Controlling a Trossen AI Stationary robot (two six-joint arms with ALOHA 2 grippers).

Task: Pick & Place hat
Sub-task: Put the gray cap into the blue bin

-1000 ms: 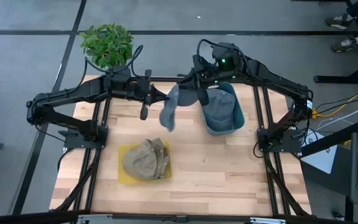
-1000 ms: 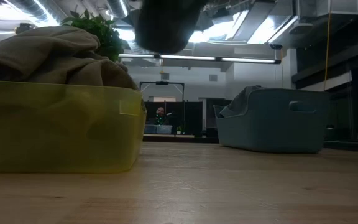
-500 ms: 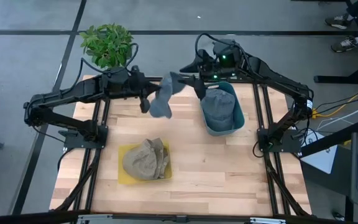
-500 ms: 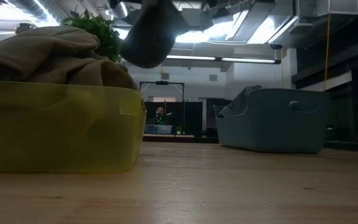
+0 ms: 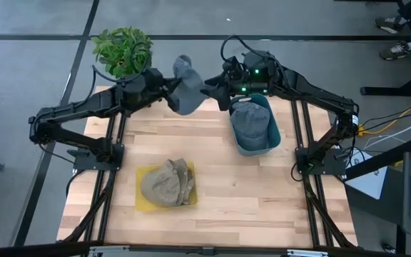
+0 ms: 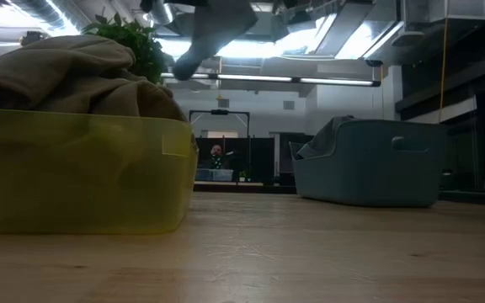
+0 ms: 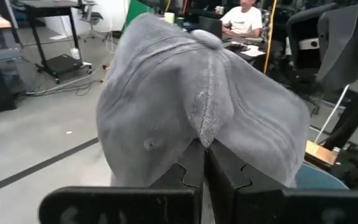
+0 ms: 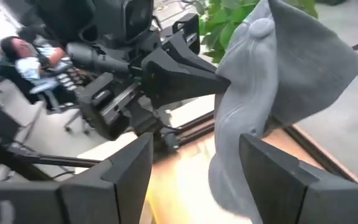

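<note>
Plant: a leafy green plant (image 5: pixel 123 50) stands at the far left corner, off the work area.
Yellow bin: the yellow bin (image 5: pixel 143 202) sits near the front of the table (image 5: pixel 262 193), holding tan hats (image 5: pixel 167 182) — apparently the sorted pile.
Left gripper: the left gripper (image 5: pixel 170 87) is raised at the far edge, its fingers pinched tight on a fold of the grey hat (image 5: pixel 185 84), so the cloth hangs free above the table.
Grey hat: held aloft between the two arms, just beside the blue bin's far rim.
Right gripper: the right gripper (image 5: pixel 216 86) has its fingers spread wide beside the hat, gripping nothing — likely a hand-over just made.
Blue bin: the blue bin (image 5: pixel 270 143) at far right holds another grey hat (image 5: pixel 250 123).
</note>
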